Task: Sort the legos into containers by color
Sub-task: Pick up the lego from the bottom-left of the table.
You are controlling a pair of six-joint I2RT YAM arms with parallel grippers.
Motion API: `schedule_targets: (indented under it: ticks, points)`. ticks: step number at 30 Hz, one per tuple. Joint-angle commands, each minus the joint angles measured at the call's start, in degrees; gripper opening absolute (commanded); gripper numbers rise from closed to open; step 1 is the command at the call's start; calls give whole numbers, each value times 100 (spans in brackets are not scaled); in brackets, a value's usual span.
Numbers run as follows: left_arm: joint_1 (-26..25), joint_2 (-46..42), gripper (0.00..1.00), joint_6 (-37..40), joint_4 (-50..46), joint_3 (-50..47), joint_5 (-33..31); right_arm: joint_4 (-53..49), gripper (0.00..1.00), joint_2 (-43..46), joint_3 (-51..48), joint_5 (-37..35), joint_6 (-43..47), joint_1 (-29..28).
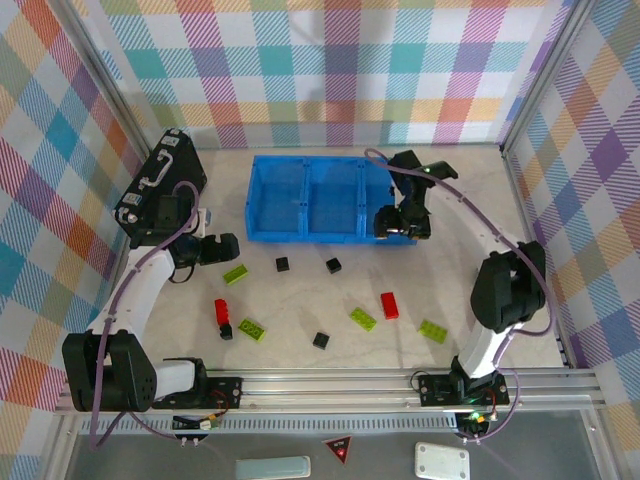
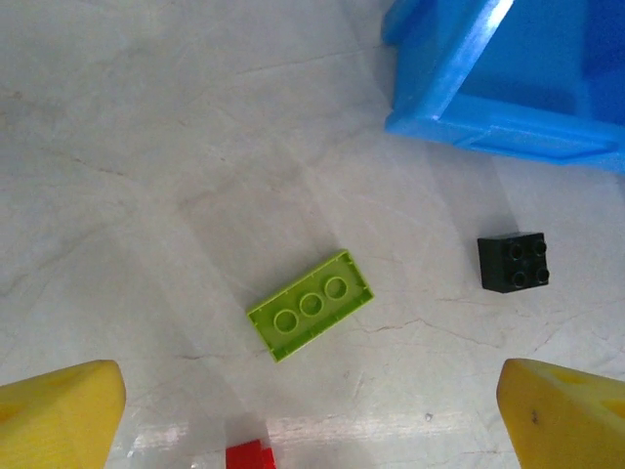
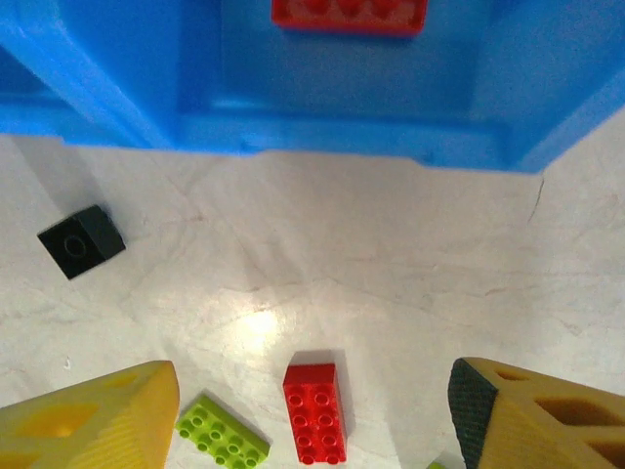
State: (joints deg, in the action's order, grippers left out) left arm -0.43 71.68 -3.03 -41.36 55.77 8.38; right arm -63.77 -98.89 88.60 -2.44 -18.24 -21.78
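The blue three-compartment tray (image 1: 310, 200) stands at the back of the table. A red lego (image 3: 349, 14) lies in its right compartment. Loose on the table lie lime-green legos (image 1: 236, 273) (image 1: 363, 319), red legos (image 1: 221, 312) (image 1: 389, 305) and black cubes (image 1: 283, 264) (image 1: 321, 340). My left gripper (image 2: 312, 420) hangs open above an upside-down lime-green lego (image 2: 311, 304), with a black cube (image 2: 513, 262) to its right. My right gripper (image 1: 400, 225) is open and holds nothing, hovering at the tray's front right edge (image 3: 322, 132). A red lego (image 3: 314, 412) lies on the table far below it.
A black briefcase (image 1: 160, 180) with a handle sits at the back left, behind the left arm. Plaid walls close in the table on three sides. A metal rail (image 1: 330, 385) runs along the near edge. Another lime-green lego (image 1: 433, 330) lies near the right arm's base.
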Motion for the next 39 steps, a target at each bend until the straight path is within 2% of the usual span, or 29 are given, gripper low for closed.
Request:
schedule_targets:
  ticks: [1,9,12,16,21,29,39]
  points:
    - [-206,-25,95,-427,-401,38,-246,291,74,388,-403,186,-103,-17]
    - [-661,-692,94,-1532,-707,-545,-467,776,74,524,-1083,469,73,-17]
    - [-1075,-1159,94,-1979,-649,-727,-795,932,74,496,-1235,583,178,-13]
    - [-1278,-1415,90,-2735,-564,-976,-749,1071,73,399,-1328,741,303,-12]
    - [-1781,-1429,83,-3529,-915,-1236,-1382,1177,73,378,-1440,831,414,-10]
    - [-2487,-1322,72,-4214,-1237,-1469,-1902,1241,73,437,-1545,885,420,-15]
    - [-3121,-1337,59,-4929,-1502,-1821,-2034,1261,72,456,-1556,912,435,-10]
